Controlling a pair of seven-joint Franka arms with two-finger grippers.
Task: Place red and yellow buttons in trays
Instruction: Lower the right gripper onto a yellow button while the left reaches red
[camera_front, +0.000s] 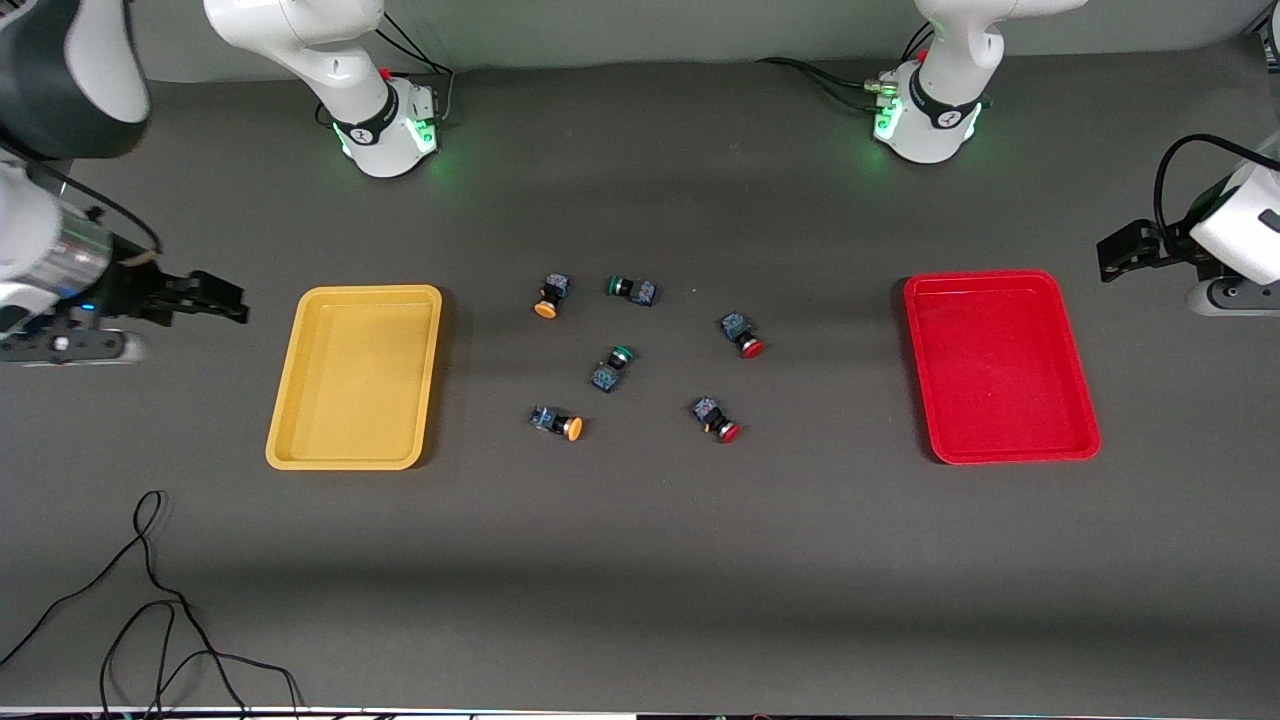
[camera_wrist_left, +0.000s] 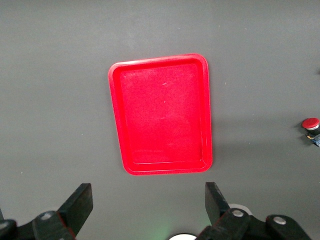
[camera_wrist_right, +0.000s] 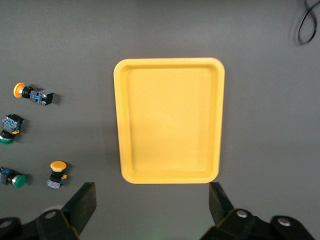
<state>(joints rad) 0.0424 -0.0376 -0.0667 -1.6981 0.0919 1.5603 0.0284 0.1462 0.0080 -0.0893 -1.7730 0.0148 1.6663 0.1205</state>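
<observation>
A loose black cable (camera_front: 150, 600) lay nearest the front camera, toward my right arm's end of the table. Farther from that camera sat the cluster of six buttons, midway between the trays. Nearest of these: one yellow button (camera_front: 558, 423) and one red button (camera_front: 716, 419). A green button (camera_front: 611, 367) sat in the middle of the group. Farther off: the second red button (camera_front: 742, 335), the second yellow button (camera_front: 551, 295), and a second green button (camera_front: 632, 289). All lay on their sides, apart from one another.

The yellow tray (camera_front: 290, 440) sat toward my right arm's end, bare inside. The red tray (camera_front: 1085, 440) sat toward my left arm's end, also bare.

My right gripper (camera_front: 215, 298) hung over the table just outside the yellow tray, fingers (camera_wrist_right: 82, 202) spread wide, holding nothing. My left gripper (camera_front: 1125, 250) hung over the table just outside the red tray, fingers (camera_wrist_left: 80, 202) likewise wide, holding nothing. My right arm was moving; my left arm was nearly still.
</observation>
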